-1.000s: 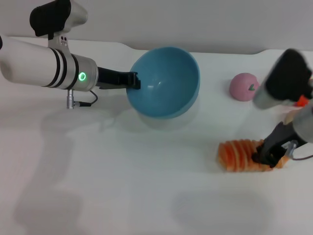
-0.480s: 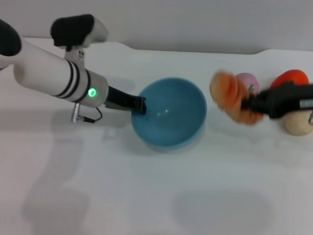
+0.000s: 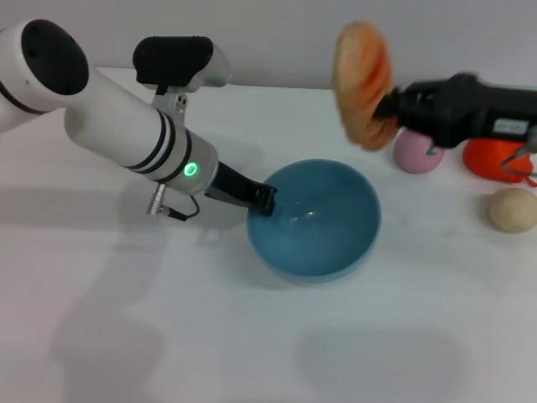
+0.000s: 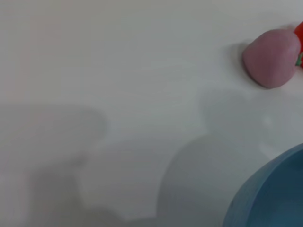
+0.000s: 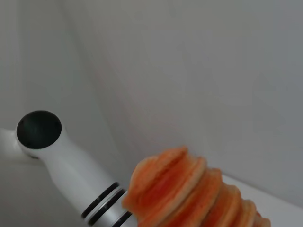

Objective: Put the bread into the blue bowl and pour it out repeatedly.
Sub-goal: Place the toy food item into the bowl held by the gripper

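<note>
The right claw (image 3: 393, 105) was clamped on the bread (image 3: 363, 74) and held it up in the air, standing on end, over the far right part of the tabletop (image 3: 126, 336). The bread hung above and just behind the blue bowl (image 3: 323, 222), not in it. The left claw (image 3: 267, 201) was closed on the bowl's left rim, and the bowl sat near the middle of the tabletop. Toward the far right edge lay a pink fruit (image 3: 417, 151), an orange fruit (image 3: 491, 155) and a beige ball (image 3: 513, 209)
</note>
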Tool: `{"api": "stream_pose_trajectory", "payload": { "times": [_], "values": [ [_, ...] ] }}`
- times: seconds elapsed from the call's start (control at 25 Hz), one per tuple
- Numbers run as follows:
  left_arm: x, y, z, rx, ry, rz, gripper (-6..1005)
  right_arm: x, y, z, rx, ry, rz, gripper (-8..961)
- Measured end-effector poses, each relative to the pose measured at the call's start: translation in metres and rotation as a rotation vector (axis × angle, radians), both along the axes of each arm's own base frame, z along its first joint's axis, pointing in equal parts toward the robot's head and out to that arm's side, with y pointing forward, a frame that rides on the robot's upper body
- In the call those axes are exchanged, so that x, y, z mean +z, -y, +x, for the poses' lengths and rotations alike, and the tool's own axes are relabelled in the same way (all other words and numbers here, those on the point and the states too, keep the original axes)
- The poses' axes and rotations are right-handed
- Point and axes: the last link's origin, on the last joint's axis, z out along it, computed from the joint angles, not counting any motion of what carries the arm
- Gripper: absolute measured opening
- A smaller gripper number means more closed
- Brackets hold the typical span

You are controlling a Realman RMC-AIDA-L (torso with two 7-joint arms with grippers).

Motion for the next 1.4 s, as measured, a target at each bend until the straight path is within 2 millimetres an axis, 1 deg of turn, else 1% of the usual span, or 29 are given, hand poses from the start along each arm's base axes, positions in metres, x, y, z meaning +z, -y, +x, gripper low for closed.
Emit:
{"api": "stream_pose_trajectory", "payload": {
  "times": [0.08,0.24,0.32,0.48,0.56,0.8,1.08,1.16,1.32,1.4],
  "values": [
    [-0.001,-0.001,0.003,-0.006,0.000,-0.003,2,-0.010,0.000,0.003,-0.012,-0.006,-0.033,91],
    [-0.001,-0.005,0.010,-0.029,-0.004,-0.001,2,-0.025,0.003,0.009,-0.033,-0.013,-0.073,89],
    [-0.001,-0.005,0.010,-0.032,-0.006,0.001,2,-0.027,0.004,0.010,-0.033,-0.011,-0.079,89],
    [0.001,-0.007,0.012,-0.042,-0.006,0.008,3,-0.037,0.009,0.017,-0.037,-0.015,-0.095,89],
    [0.001,-0.008,0.013,-0.049,-0.007,0.007,3,-0.042,0.009,0.022,-0.058,-0.012,-0.091,88],
    [0.001,-0.008,0.013,-0.051,-0.008,0.006,3,-0.046,0.005,0.029,-0.106,0.002,-0.069,88],
    [0.002,-0.009,0.013,-0.055,-0.010,0.014,2,-0.046,0.007,0.029,-0.099,0.000,-0.083,105],
    [0.002,-0.010,0.013,-0.059,-0.011,0.020,2,-0.045,0.009,0.029,-0.098,-0.006,-0.090,350],
    [0.004,-0.013,0.013,-0.066,-0.014,0.037,2,-0.041,0.012,0.031,-0.113,-0.029,-0.102,428],
    [0.004,-0.014,0.013,-0.068,-0.016,0.041,2,-0.035,0.012,0.035,-0.133,-0.047,-0.082,467]
  ]
}}
